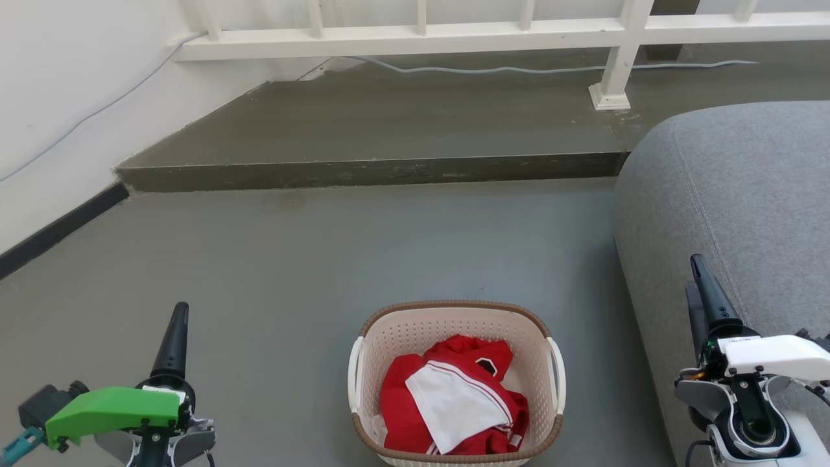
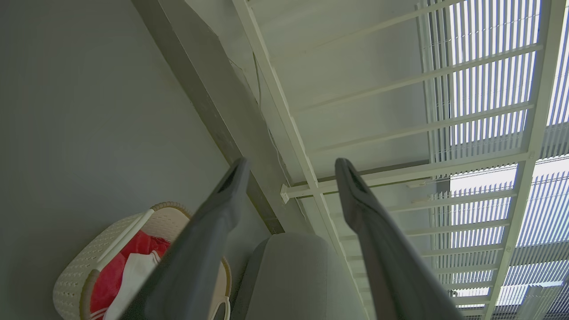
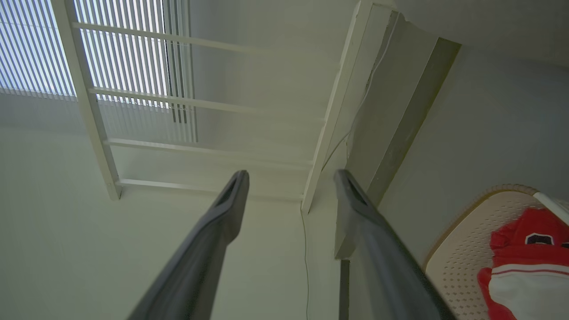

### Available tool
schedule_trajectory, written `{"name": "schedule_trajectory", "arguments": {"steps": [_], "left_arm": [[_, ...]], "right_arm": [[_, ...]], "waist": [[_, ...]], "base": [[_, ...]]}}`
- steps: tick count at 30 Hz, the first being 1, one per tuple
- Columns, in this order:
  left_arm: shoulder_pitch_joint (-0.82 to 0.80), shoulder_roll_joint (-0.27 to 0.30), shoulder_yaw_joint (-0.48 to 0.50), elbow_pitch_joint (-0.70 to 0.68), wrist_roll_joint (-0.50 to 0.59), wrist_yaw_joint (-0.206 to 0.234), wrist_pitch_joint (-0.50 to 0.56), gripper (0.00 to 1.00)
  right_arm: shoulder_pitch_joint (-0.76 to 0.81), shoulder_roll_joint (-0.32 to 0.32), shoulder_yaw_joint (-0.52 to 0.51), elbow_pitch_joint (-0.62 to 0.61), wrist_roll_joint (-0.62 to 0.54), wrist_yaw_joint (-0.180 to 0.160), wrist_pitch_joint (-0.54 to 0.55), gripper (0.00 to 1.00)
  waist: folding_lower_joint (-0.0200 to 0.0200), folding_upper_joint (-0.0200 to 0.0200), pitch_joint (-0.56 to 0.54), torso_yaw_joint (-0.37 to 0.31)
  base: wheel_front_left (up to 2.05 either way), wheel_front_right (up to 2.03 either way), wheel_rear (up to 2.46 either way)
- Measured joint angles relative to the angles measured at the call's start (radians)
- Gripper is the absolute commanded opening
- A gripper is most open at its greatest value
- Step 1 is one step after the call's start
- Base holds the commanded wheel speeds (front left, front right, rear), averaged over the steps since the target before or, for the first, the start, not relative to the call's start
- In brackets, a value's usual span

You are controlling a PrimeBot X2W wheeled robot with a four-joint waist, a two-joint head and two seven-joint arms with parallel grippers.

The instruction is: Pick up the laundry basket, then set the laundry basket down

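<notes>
We see the laundry basket [image 1: 415, 340] on the grey floor [image 1: 292, 259], low in the head view at 6 o'clock. It stands flat and upright. It is cream, with lots of little holes in its walls and round corners. A brown rim [image 1: 454, 303] that looks woven goes around the top. A white handle [image 1: 355, 376] runs down its side at 9 o'clock and another one down its side at 3 o'clock. Inside lie red and white clothes [image 1: 454, 395], all bunched up.

Our left gripper [image 1: 176, 324] is at 9 o'clock from the basket, well apart from it, with its dark finger pointing up the view. In the left wrist view its two fingers stand wide apart with nothing between them. Our right gripper [image 1: 699, 279] is at 3 o'clock from the basket, in front of the grey sofa [image 1: 746, 194]. In the right wrist view its fingers are spread too and hold nothing.

At 12 o'clock, far past the basket, we see a low step [image 1: 369, 130] and a white railing [image 1: 421, 29] on it
</notes>
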Motion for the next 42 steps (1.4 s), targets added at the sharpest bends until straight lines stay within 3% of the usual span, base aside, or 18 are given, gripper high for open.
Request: {"name": "schedule_trajectory", "arguments": {"steps": [9, 42], "left_arm": [[-0.004, 0.014, -0.002, -0.029, 0.168, 0.000, -0.034, 1.00], [-0.005, 0.016, -0.062, -0.066, 0.748, 0.003, -0.148, 1.00]], "right_arm": [[-0.006, -0.033, 0.047, -0.004, -0.144, 0.000, -0.028, 1.00], [-0.031, -0.031, 0.097, -0.043, -0.713, -0.001, -0.142, 1.00]], "waist": [[0.0000, 0.0001, 0.006, -0.001], [0.0000, 0.0000, 0.026, -0.006]], "base": [[0.00, 0.00, 0.00], [0.00, 0.00, 0.00]]}}
